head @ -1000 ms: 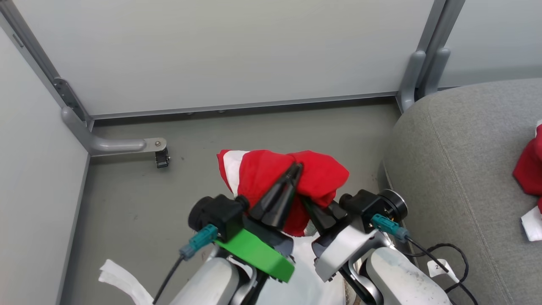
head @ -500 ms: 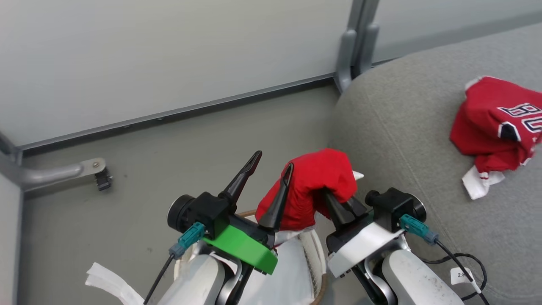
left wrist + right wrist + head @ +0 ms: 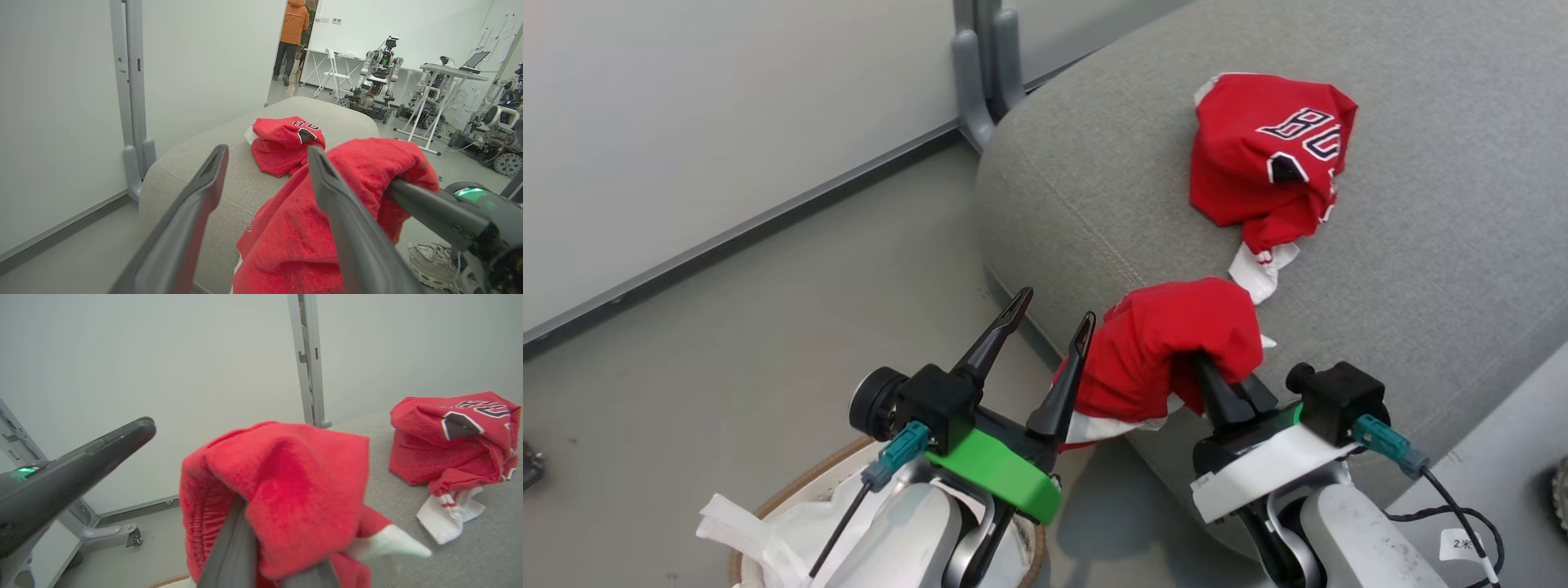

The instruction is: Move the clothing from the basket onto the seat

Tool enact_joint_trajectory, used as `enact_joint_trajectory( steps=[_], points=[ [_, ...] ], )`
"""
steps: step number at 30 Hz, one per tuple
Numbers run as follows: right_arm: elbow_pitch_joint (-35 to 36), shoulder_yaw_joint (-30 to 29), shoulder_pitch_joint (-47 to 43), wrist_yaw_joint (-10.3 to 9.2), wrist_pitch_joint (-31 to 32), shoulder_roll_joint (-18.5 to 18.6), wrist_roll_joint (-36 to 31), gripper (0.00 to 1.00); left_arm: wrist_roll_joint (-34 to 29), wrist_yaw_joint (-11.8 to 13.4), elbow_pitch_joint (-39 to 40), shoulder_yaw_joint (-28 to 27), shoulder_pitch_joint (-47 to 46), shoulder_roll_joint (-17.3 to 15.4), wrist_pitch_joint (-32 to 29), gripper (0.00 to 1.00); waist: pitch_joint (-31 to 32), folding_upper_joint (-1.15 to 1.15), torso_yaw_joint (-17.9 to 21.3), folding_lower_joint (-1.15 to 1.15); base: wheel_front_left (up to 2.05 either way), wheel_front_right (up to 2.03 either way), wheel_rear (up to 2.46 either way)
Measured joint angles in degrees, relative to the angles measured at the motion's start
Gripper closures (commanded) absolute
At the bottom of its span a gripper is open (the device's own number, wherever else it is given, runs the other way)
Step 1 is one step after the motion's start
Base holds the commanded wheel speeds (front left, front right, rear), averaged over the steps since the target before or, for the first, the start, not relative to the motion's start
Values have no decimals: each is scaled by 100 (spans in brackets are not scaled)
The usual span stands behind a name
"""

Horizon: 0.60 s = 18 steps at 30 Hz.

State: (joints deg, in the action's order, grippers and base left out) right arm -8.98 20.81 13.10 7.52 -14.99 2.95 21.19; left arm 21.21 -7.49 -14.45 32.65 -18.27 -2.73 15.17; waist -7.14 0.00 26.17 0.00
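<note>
Head view shows the seat (image 3: 1421,245) filling the upper right, its rounded corner nearest the robot. The basket (image 3: 796,483) stands on the floor at lower left, beneath the left arm. One red jersey (image 3: 1262,155) lies on the cushion, well in from the edge. The clothing (image 3: 1168,351) hangs bunched from the right tool (image 3: 1207,367), which is clamped tight on it, at the seat's front edge by the corner. Whether it is over the cushion or just short of it cannot be determined. The left tool (image 3: 1054,309) stands wide and empty, one finger just beside the cloth. Assessment: the cushion lies ahead and to the right of the right tool, so the right arm is nearer and the carry should run toward the lying jersey.
</note>
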Motion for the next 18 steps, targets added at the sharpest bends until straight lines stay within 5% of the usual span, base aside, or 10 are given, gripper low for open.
enact_joint_trajectory(
  steps=[10, 18],
  points=[
    [605, -742, 606, 0, 0, 16, -36, 100, -49, 0, -207, 23, -216, -3, 0, 0, -469, 0, 451, 0, 0, 0, 0],
    [943, -1434, 2161, 1, -1, 533, -29, 100, -183, 0, -199, -176, -286, -122, 0, 0, -873, 0, 509, 0, 0, 0, 0]
  ],
)
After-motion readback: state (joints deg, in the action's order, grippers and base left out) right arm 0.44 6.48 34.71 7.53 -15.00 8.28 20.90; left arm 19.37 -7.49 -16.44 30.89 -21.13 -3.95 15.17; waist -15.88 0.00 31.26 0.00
